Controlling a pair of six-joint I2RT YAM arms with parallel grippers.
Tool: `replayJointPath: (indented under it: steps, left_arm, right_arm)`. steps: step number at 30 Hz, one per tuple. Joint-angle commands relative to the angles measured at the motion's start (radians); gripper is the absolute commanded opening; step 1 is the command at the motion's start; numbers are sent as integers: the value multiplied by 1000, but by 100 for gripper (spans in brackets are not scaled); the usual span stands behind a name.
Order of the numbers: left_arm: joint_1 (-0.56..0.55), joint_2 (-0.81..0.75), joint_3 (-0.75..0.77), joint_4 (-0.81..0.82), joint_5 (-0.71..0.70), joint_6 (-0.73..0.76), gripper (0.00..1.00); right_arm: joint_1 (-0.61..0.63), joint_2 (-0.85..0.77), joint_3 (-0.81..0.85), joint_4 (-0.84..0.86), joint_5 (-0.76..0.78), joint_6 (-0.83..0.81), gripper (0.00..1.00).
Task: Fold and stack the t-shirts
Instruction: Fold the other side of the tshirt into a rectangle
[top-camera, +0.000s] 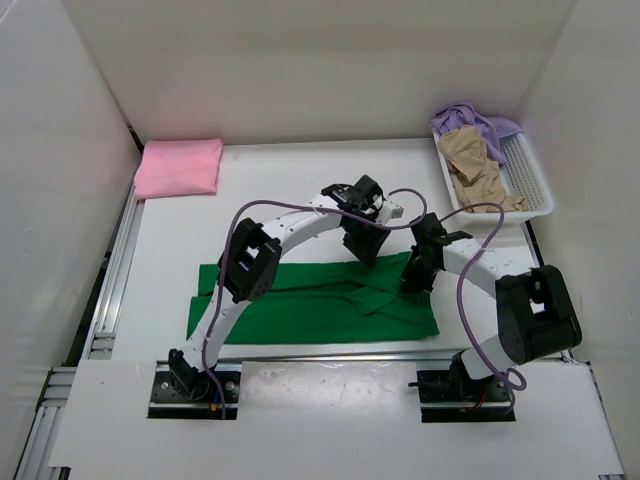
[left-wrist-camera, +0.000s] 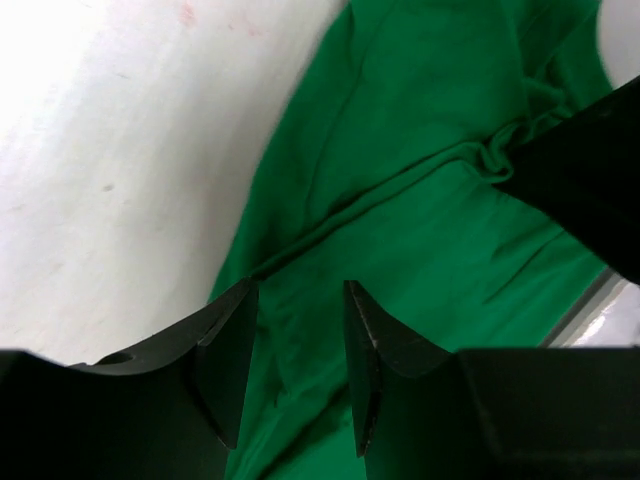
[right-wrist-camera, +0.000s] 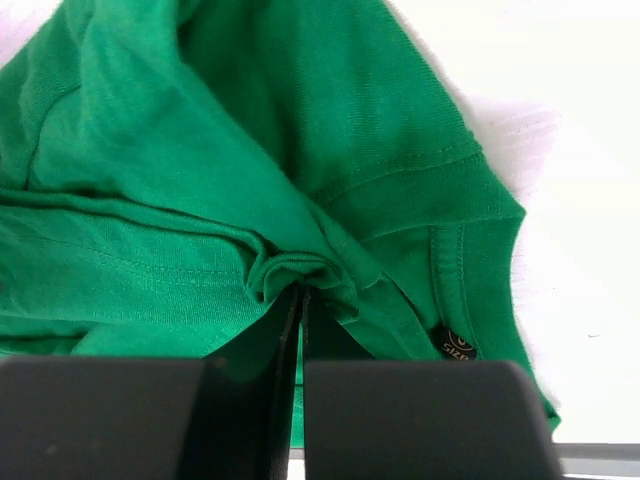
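Just beyond the two arm bases, a green t-shirt (top-camera: 320, 305) lay on the white table (top-camera: 280, 190) as a long band running left to right, flattened and creased, with folds gathered toward its right half.

Over that right half, the right gripper (top-camera: 415, 275) pointed down onto the green t-shirt. In the right wrist view its jaws were pressed fully together (right-wrist-camera: 300, 300) and pinched a bunched ridge of green cloth between them. The shirt's collar and a small dark neck label lay just right of the pinch.

Slightly farther back, above the far edge of the green t-shirt, the left gripper (top-camera: 365, 250) also pointed down. In the left wrist view its two dark fingers stood partway apart (left-wrist-camera: 298, 300), with green cloth visible through the gap and nothing clamped between them. Whether the fingertips touched the cloth could not be told.

Well beyond the green t-shirt, toward the far left corner, a pink t-shirt (top-camera: 180, 167) rested as a neat folded rectangle.

Far to the right of the green t-shirt, a white mesh basket (top-camera: 535, 190) held a crumpled tan t-shirt (top-camera: 475, 165), and behind it a lavender t-shirt (top-camera: 470, 118) spilled over the basket's far rim.
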Motion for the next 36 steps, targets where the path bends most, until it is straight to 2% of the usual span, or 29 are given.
replayJointPath:
  steps: [1, 6, 7, 11, 12, 15, 19, 22, 23, 25, 27, 36]
  left_arm:
    - [3, -7, 40, 12, 24, 1, 50]
    - [-6, 4, 31, 12, -17, 1, 47]
    - [-6, 4, 31, 12, -17, 1, 44]
    - [-15, 4, -8, 22, -28, 1, 40]
    - [-15, 4, -8, 22, -28, 1, 40]
    - [-15, 4, -22, 22, -68, 1, 49]
    - [-24, 4, -22, 22, -56, 1, 49]
    - [-24, -7, -34, 22, -30, 1, 43]
    - [-24, -16, -43, 22, -30, 1, 34]
    - [-24, -25, -43, 22, -20, 1, 25]
    - [-24, -37, -43, 22, -30, 1, 10]
    - [-34, -152, -95, 22, -50, 1, 10]
  right_arm:
    - [-17, -8, -32, 14, -25, 42, 0]
    - [-26, -28, -55, 23, -34, 51, 0]
    - [-35, -28, -55, 23, -34, 51, 0]
    - [-36, -37, -55, 23, -34, 42, 0]
    - [-45, -37, -55, 23, -34, 42, 0]
    - [-45, -37, -46, 23, -34, 42, 0]
    - [-45, -37, -46, 23, -34, 42, 0]
    - [-45, -37, -46, 23, -34, 42, 0]
    - [-45, -46, -46, 23, -34, 42, 0]
    - [-45, -46, -46, 23, -34, 42, 0]
    - [-45, -46, -37, 23, -34, 33, 0]
    - [-45, -103, -17, 12, -24, -53, 0]
